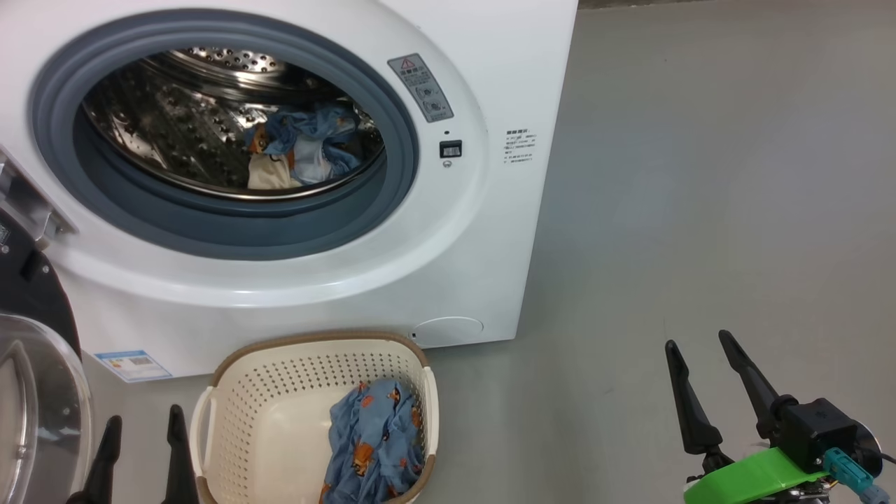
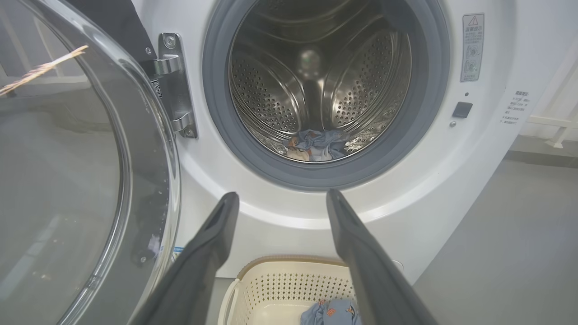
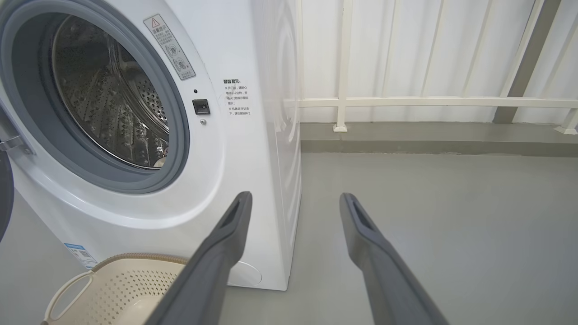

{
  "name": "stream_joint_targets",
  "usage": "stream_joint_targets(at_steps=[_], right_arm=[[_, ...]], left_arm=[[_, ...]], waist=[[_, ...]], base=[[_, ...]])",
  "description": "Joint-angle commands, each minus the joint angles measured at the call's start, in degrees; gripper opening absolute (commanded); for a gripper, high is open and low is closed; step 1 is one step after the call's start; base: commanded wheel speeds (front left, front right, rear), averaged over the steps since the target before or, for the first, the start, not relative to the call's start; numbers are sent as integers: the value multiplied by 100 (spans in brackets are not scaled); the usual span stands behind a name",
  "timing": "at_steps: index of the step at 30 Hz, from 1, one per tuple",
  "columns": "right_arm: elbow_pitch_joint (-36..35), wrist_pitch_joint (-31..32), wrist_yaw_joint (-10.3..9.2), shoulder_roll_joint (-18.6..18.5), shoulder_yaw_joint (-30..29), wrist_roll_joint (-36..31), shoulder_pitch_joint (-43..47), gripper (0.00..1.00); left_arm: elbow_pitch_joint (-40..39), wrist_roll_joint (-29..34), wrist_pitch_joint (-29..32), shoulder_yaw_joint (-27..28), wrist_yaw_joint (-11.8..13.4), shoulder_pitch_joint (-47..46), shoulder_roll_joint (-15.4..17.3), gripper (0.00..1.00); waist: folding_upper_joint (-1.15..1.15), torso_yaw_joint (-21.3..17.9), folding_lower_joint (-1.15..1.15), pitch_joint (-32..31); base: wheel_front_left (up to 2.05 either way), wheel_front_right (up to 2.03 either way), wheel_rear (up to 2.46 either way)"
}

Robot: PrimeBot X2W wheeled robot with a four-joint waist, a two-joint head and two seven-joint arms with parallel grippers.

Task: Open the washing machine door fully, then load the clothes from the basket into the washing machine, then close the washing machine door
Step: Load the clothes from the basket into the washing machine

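Your left claw [image 1: 143, 414] is wide open and holds nothing. It sits just left of the basket [image 1: 280, 378]. Your right claw [image 1: 698, 339] is wide open too, over the floor [image 1: 700, 175], far off to the right. The door [image 1: 35, 392] hangs open at the left of the washer [image 1: 490, 231]. Some clothes [image 1: 308, 150] lie in the drum [image 1: 175, 133]. One blue piece [image 1: 374, 441] lies in the basket.

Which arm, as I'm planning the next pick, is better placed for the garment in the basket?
Left: the left gripper, open, sits beside the basket holding the garment; the right gripper is farther off.
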Motion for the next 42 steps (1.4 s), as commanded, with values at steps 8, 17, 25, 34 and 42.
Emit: stream_joint_targets(at_steps=[8, 17, 25, 34, 42], right_arm=[[6, -40, 9, -11, 122, -12, -74, 100], [71, -86, 9, -11, 189, 45, -288, 100], [81, -149, 9, -11, 188, 45, -642, 100], [135, -192, 9, -11, 283, 70, -994, 100], [168, -213, 9, -11, 397, 114, -1296, 100]], left_arm=[[79, 37, -60, 143, -129, -226, -42, 100], [355, -87, -60, 79, -303, -728, -171, 100], [838, -114, -60, -22, -602, -1454, -195, 100], [1408, -126, -60, -83, -874, -2252, -236, 100], [2226, -139, -60, -143, -1082, -3082, -163, 100]], waist=[[0, 31, 0, 296], [0, -13, 0, 1056], [0, -71, 0, 2171], [0, -133, 0, 3063], [0, -307, 0, 3615]], base=[[0, 0, 0], [0, 0, 0], [0, 0, 0], [0, 0, 0], [0, 0, 0]])
